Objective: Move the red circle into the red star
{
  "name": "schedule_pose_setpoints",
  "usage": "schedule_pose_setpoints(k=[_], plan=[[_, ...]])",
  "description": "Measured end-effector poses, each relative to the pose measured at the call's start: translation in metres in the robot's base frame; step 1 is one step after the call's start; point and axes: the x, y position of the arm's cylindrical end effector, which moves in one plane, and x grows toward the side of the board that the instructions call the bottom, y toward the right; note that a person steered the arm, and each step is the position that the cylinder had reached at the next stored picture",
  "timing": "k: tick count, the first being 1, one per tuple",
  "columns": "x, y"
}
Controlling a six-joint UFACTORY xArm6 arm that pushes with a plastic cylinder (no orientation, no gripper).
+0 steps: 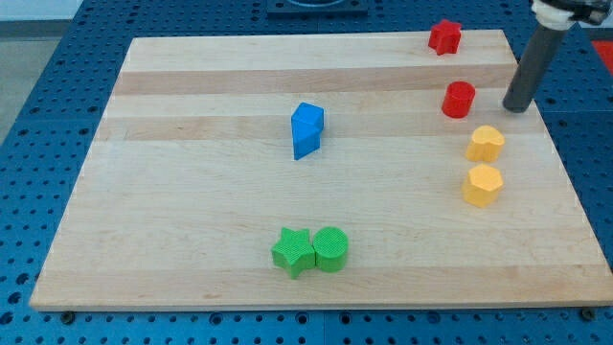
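Red circle (459,100) is being approached from the tabletop's (192,240) right edge by my tip (517,107), apart, for nudging toward the red star (444,36); no hand is fitted.

Bright, even overhead light across the pale wooden board (192,240), no glare or hot spots on the grain. Short, soft shadows tucked close under the blocks, slightly darker below the blue block (306,129) and beneath the green star (292,252) and green circle (330,248). Faint shadow at my tip (517,108), near the red circle (459,100). Focus crisp from board's near edge to the red star (444,36); mild softness and compression blockiness in the blue perforated table (38,96) around it. No visible edge distortion.
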Motion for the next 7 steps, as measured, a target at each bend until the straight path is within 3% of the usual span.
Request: schedule_pose_setpoints(k=[4, 7], plan=[[0.001, -0.083], [-0.053, -0.082]])
